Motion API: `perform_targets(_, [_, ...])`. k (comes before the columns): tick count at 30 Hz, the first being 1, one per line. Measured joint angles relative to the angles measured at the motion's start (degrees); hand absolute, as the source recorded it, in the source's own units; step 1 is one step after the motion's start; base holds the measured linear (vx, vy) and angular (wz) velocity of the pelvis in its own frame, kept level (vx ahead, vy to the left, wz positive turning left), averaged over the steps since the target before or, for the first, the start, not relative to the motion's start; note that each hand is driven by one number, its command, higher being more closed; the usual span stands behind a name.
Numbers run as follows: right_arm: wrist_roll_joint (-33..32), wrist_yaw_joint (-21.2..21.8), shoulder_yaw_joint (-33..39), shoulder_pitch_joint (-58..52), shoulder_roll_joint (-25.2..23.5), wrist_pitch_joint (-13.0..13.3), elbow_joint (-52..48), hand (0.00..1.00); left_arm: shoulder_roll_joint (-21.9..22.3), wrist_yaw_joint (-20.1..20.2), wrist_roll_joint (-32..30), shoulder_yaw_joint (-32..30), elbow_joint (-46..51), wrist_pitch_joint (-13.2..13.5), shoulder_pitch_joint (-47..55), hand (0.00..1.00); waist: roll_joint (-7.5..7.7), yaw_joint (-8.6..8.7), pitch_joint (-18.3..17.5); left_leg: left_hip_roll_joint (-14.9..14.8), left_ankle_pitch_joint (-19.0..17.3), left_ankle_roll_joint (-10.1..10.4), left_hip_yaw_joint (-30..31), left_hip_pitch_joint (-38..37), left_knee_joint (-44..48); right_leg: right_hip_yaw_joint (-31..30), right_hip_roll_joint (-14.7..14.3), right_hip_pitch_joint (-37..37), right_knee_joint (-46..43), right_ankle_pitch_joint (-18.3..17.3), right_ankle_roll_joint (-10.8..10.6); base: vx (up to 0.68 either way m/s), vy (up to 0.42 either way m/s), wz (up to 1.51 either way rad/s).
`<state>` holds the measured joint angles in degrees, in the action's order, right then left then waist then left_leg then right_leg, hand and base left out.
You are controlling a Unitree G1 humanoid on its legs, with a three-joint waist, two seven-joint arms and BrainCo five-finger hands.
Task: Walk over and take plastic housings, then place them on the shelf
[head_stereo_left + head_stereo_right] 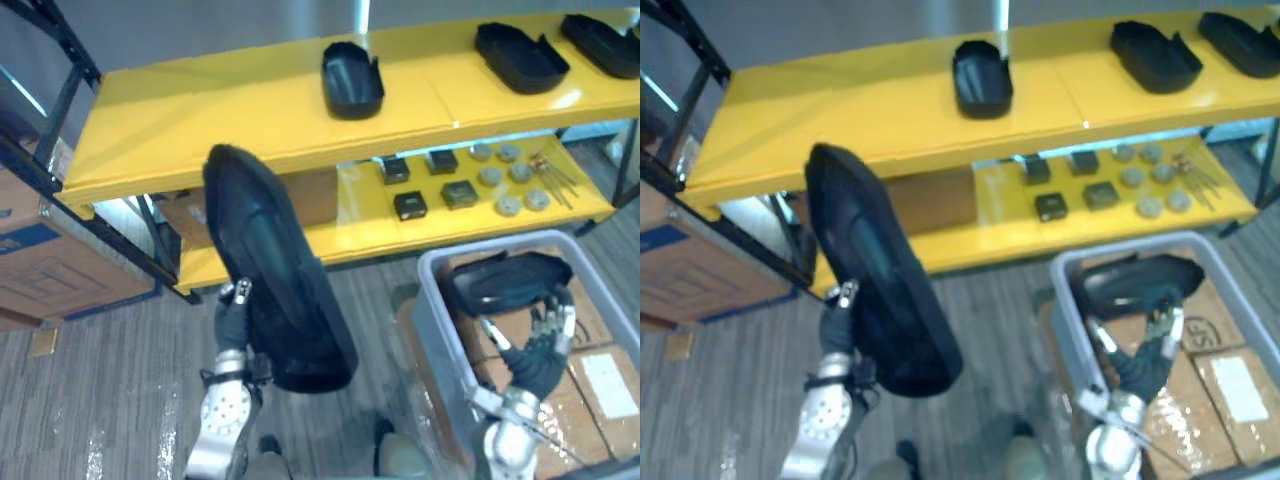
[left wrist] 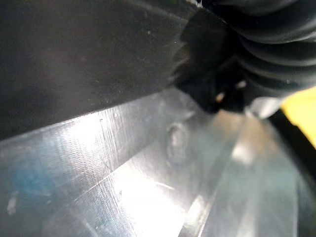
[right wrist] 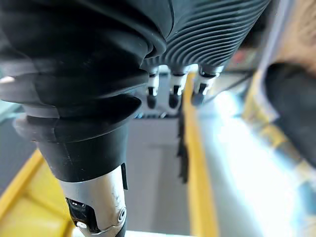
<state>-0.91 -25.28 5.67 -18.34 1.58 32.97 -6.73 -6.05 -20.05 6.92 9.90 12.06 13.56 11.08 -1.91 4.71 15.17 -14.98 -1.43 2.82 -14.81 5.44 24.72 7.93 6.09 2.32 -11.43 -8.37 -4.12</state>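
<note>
Plastic housings, three of them, black and shell-shaped, lie open side up and well apart on the top level of the yellow shelf (image 1: 200,120), the largest thing in view: one near the middle (image 1: 352,80), two toward the right end (image 1: 520,55) (image 1: 605,42). A brown cardboard box (image 1: 50,260) stands on the floor beside the shelf's left end. Before the shelf on the right stands a grey bin (image 1: 440,330) with flat cardboard cartons (image 1: 600,380) in it. The held housing (image 1: 275,280), long and black, stands nearly upright in the air in front of the shelf's left half, its top leaning left; the left robot hand (image 1: 235,310) grips it by its lower left edge, fingers closed on the rim. A fifth housing (image 1: 505,280) lies on the cartons at the back of the bin. The right robot hand (image 1: 540,350) is inside the bin just below it, fingers spread and relaxed, holding nothing; whether the tips touch that housing is unclear. On the shelf's lower level sit small black square parts (image 1: 410,205) and grey round parts (image 1: 510,205).
</note>
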Motion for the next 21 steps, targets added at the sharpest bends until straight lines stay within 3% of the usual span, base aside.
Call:
perform_targets(2, [0.3, 0.8, 0.0, -0.2, 1.0, 0.0, -0.2, 0.00, 0.4, 0.3, 1.7, -0.8, -0.4, -0.6, 0.4, 1.00, -1.02, -0.76, -0.2, -2.8, 1.3, -1.5, 1.7, 3.4, 11.1, 0.0, -1.1, 4.2, 1.8, -0.8, 1.4, 0.17, -0.081, -0.09])
perform_targets(3, [0.2, 1.2, -0.2, 0.0, 1.0, 0.0, -0.3, 0.00, 0.5, 0.4, 1.9, -0.8, -0.6, -0.9, 0.4, 1.00, -0.65, -0.92, 0.0, -2.8, 0.3, -1.1, 2.5, 4.0, 13.0, 0.0, -1.1, 5.3, 2.4, -1.0, 1.7, 0.20, -0.011, -0.13])
perform_targets(4, [-0.6, 2.6, 0.0, 0.1, 1.5, 0.0, -1.2, 0.00, 1.0, 1.4, 2.1, -0.8, -0.7, -1.2, 1.6, 1.00, -1.45, -1.05, -0.4, -0.3, -5.3, 0.8, 3.2, 4.9, 13.2, -0.4, -0.6, 7.4, 3.6, -1.3, 2.2, 0.16, 0.021, -0.14])
perform_targets(6, [-0.6, 3.7, -0.2, 0.3, 1.7, 0.0, -1.4, 0.00, 1.1, 2.4, 2.0, -0.8, -0.7, -1.2, 2.7, 1.00, -1.49, -1.23, -0.4, 2.7, -7.0, 0.5, 3.1, 4.7, 8.8, -0.8, 0.3, 8.4, 4.3, -1.4, 2.1, 0.14, 0.054, -0.21])
perform_targets(7, [-1.9, 5.0, -0.4, -0.2, 1.7, 0.0, -1.5, 0.00, 1.4, 3.6, 1.7, -0.8, -0.7, -1.1, 3.5, 1.00, -1.49, -1.66, -0.4, 5.7, -6.7, 0.6, 3.2, 4.6, 1.6, -1.0, 1.1, 8.9, 4.4, -1.6, 1.9, 0.15, 0.117, -0.28])
perform_targets(9, [-5.9, 7.4, -1.7, -0.8, 2.4, 0.0, -1.7, 0.00, 2.6, 4.8, 1.6, -0.8, 0.3, -0.2, 5.2, 1.00, -2.39, -2.45, -0.8, 7.9, -0.8, 1.2, 3.7, 4.0, -9.9, -2.2, 0.8, 9.2, 3.9, -2.9, -0.3, 0.20, 0.171, -0.31])
perform_targets(10, [-9.5, 9.6, -4.5, -1.5, 1.9, -0.1, -0.6, 0.00, 2.0, 5.0, 1.7, -1.5, 0.6, 1.4, 6.1, 1.00, -0.01, -2.94, -1.0, 10.0, 0.1, 0.1, 3.0, 2.1, -10.7, -3.5, 2.7, 9.5, 2.8, -3.9, -1.7, 0.18, 0.149, -0.20])
perform_targets(14, [-9.7, 11.2, -7.6, -0.2, 0.9, 0.1, -0.5, 0.00, 1.9, 4.6, 1.3, -2.8, 1.1, 3.8, 4.2, 1.00, 2.36, -2.83, -1.5, 11.9, -1.6, -1.7, 1.9, 1.7, -10.2, -3.7, 4.8, 8.8, 1.2, -3.3, -1.7, 0.15, 0.125, -0.04])
perform_targets(16, [-10.9, 11.4, -7.6, 1.9, 1.0, 0.0, 0.5, 0.00, 1.9, 4.3, -0.8, -3.8, 2.6, 4.0, 3.3, 1.00, 2.21, -2.67, -1.5, 12.4, -2.6, -2.0, 1.7, 0.5, -10.7, -3.7, 4.9, 7.9, -1.5, -1.9, -1.2, 0.08, 0.141, -0.12])
perform_targets(19, [-11.8, 11.4, -7.4, 4.1, 0.9, -0.1, 1.4, 0.00, 1.8, 4.9, -1.0, -4.5, 5.5, 4.9, 1.6, 1.00, 2.22, -2.31, -1.6, 12.7, -3.5, -2.5, 1.5, -3.1, -14.0, -3.5, 6.0, 1.8, -16.3, 0.0, -0.4, 0.06, 0.137, -0.07])
perform_targets(20, [-11.8, 11.4, -7.4, 3.9, 0.4, -0.2, 1.9, 0.00, 1.8, 5.2, -0.6, -5.0, 6.3, 5.2, 1.3, 1.00, 2.23, -2.22, -1.6, 13.0, -3.6, -2.7, 1.3, -5.2, -15.6, -3.3, 6.8, -0.8, -22.2, 2.1, -0.1, 0.13, 0.120, -0.11])
perform_targets(21, [-11.8, 11.6, -7.4, 3.8, -0.4, -0.6, 3.2, 0.00, 1.7, 5.2, -0.5, -5.3, 6.7, 5.3, 1.3, 1.00, 1.70, -1.84, -1.9, 12.8, -3.6, -3.4, 1.3, -6.8, -16.7, -3.3, 6.7, -1.9, -24.3, 0.2, 0.2, 0.14, 0.117, -0.10])
